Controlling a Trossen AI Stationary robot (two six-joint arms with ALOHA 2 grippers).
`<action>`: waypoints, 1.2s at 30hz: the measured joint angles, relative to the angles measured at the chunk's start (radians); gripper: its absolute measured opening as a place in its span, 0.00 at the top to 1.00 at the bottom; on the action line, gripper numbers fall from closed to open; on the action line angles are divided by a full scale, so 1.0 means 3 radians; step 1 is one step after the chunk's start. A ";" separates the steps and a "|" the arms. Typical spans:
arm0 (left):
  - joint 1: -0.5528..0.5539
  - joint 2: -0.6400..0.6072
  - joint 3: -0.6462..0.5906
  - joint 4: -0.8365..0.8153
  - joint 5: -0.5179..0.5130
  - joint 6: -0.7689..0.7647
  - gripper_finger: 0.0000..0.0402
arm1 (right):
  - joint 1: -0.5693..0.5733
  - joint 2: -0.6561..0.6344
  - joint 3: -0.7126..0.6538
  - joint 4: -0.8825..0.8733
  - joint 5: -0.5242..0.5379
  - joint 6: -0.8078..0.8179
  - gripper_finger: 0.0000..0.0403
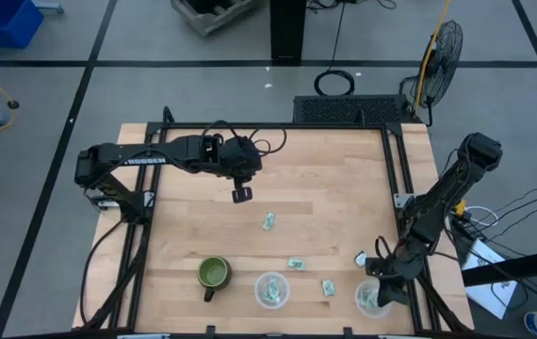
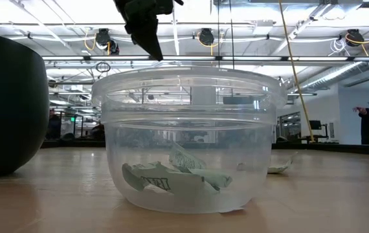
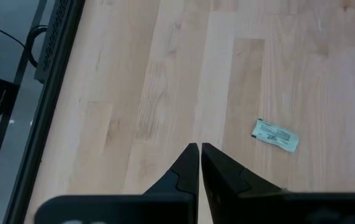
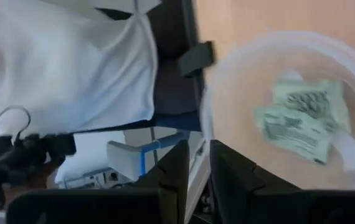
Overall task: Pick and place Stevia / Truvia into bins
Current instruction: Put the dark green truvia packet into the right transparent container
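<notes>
The right tool point(image 1: 379, 290) hangs over the clear round plastic bin point(image 1: 373, 299) at lower right, fingers slightly parted and empty, so pale green sweetener packets point(image 4: 302, 118) lie inside it. The left tool point(image 1: 241, 194), clenched empty, hovers at upper centre above the wooden desk point(image 1: 325, 188) near a loose packet point(image 1: 268, 221).

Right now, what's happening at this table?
The robot is sorting sweetener packets into two clear cups. The right gripper hangs over the right cup, which holds packets, its fingers slightly apart and empty. The left gripper hovers shut above mid-table near a loose packet. The other cup also holds packets.
</notes>
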 joint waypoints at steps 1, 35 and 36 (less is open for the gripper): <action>0.0000 0.0000 0.0000 0.0000 0.0000 0.0000 0.94 | -0.0004 -0.0012 0.0000 0.0029 0.0001 -0.0088 0.87; 0.0001 0.0000 0.0000 -0.0001 -0.0003 0.0180 0.94 | -0.1130 -0.0851 -0.0551 -0.1690 0.0759 -0.0797 0.84; 0.0001 0.0000 0.0000 -0.0001 -0.0003 0.0179 0.94 | -0.1132 -0.0855 -0.0593 -0.1638 0.0732 -0.0749 0.84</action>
